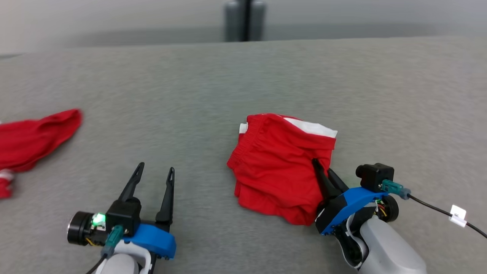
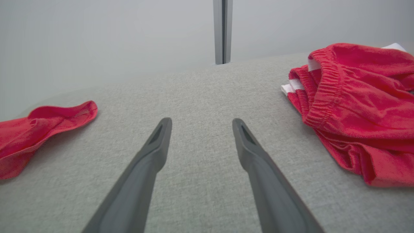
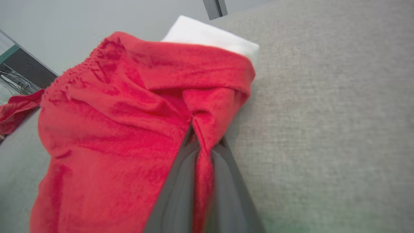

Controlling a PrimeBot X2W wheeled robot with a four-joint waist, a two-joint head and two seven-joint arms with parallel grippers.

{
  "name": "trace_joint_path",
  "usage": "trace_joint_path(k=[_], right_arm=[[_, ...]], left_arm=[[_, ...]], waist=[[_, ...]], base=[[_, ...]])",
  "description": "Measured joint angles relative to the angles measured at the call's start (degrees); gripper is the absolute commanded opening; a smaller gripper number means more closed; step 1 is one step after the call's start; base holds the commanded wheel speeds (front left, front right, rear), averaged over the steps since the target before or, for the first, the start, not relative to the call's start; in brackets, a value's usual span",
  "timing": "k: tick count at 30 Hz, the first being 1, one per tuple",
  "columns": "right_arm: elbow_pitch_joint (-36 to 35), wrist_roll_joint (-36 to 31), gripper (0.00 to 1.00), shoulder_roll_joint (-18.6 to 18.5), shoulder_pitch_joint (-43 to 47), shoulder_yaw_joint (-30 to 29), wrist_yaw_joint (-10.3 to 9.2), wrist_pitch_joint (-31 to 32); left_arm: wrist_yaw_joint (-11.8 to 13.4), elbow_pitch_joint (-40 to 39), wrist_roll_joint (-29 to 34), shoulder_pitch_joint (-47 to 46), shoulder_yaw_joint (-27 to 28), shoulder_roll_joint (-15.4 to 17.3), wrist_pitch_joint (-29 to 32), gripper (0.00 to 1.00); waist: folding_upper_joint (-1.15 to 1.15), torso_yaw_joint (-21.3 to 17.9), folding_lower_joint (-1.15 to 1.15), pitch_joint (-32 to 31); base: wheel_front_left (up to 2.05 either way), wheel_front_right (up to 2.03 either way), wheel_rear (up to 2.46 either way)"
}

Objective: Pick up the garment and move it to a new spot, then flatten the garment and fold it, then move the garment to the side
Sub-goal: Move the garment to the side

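The garment (image 1: 277,163), red shorts with an elastic waistband and white trim, lies bunched on the grey cloth-covered table (image 1: 228,83), right of centre. My right gripper (image 1: 322,167) is at its right edge, shut on a pinched fold of the red cloth. In the right wrist view that fold of the garment (image 3: 129,113) runs down between the closed fingers of the right gripper (image 3: 202,139). My left gripper (image 1: 156,167) hovers open over bare table at the lower left, well apart from the garment (image 2: 355,106); nothing is between the fingers of the left gripper (image 2: 202,123).
A second red cloth (image 1: 34,140) lies crumpled at the table's left edge, also in the left wrist view (image 2: 38,126). A grey post (image 1: 245,19) stands beyond the far edge. A black cable with a white tag (image 1: 456,215) trails from my right wrist.
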Motion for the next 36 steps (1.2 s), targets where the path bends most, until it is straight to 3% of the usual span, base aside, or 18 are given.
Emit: trace_joint_path(k=[10,17,23,27,32,36], right_arm=[[-5.0,1.0,0.00,-0.2,4.3,3.1,-0.02,0.0],[-7.3,-0.1,0.00,-0.1,5.3,2.7,-0.02,0.0],[-6.6,-4.7,0.00,-0.1,4.6,-0.8,-0.02,0.0],[-2.6,-12.7,0.00,-0.1,0.9,-6.0,-0.01,0.0],[4.4,-28.3,0.00,-1.0,-5.2,-19.4,0.00,1.0],[5.5,-38.6,0.00,-4.7,-7.8,-30.7,0.00,4.4]], left_arm=[[0.0,-1.2,0.5,-1.1,-1.3,0.7,0.0,1.00],[0.0,-2.0,0.5,-1.4,-2.0,1.2,0.0,1.00],[-0.3,-2.4,0.5,-1.4,-2.5,2.1,0.0,1.00],[-0.5,-2.6,0.3,-1.7,-3.2,2.8,0.0,1.00],[-0.6,-2.9,-0.1,-2.1,-3.7,4.0,0.0,1.00],[-0.9,-3.1,-0.7,-2.2,-3.2,5.2,0.0,1.00]], waist=[[0.00,-16.6,0.00,-0.1],[-0.01,-22.6,0.00,-1.0],[-0.01,-22.4,0.01,0.5],[-0.01,-20.4,0.00,1.4],[-0.01,-16.4,0.00,2.5],[-0.01,-12.9,0.01,3.8]], base=[[0.00,0.00,0.00],[0.00,0.00,0.00],[0.00,0.00,0.00],[0.00,0.00,0.00],[0.00,0.00,0.00],[0.00,0.00,0.00]])
